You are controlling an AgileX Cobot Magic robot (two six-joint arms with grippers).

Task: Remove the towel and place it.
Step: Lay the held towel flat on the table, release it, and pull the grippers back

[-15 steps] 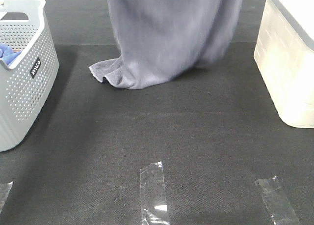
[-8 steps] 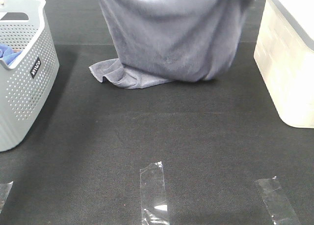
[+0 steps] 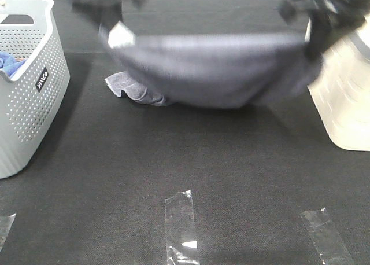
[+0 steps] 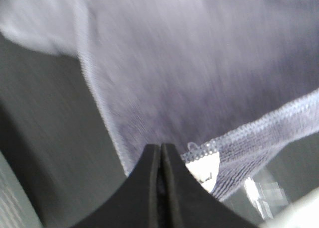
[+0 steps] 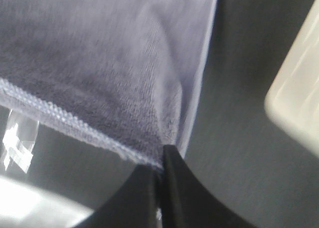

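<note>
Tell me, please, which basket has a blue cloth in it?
The grey perforated basket on the left: a blue cloth shows over its rim. The cream basket on the right shows none.

On the black mat (image 3: 115,178) there are one towel (image 3: 219,74), one grey basket (image 3: 29,103), one blue cloth (image 3: 7,62), one cream bin (image 3: 347,109), three strips of clear tape (image 3: 181,227) (one cut off at the edge) and two grippers, the left gripper (image 4: 160,153) and the right gripper (image 5: 162,158).

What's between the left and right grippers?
The towel hangs taut from the left gripper to the right gripper, its lower end on the black mat; exterior high view shows it.
</note>
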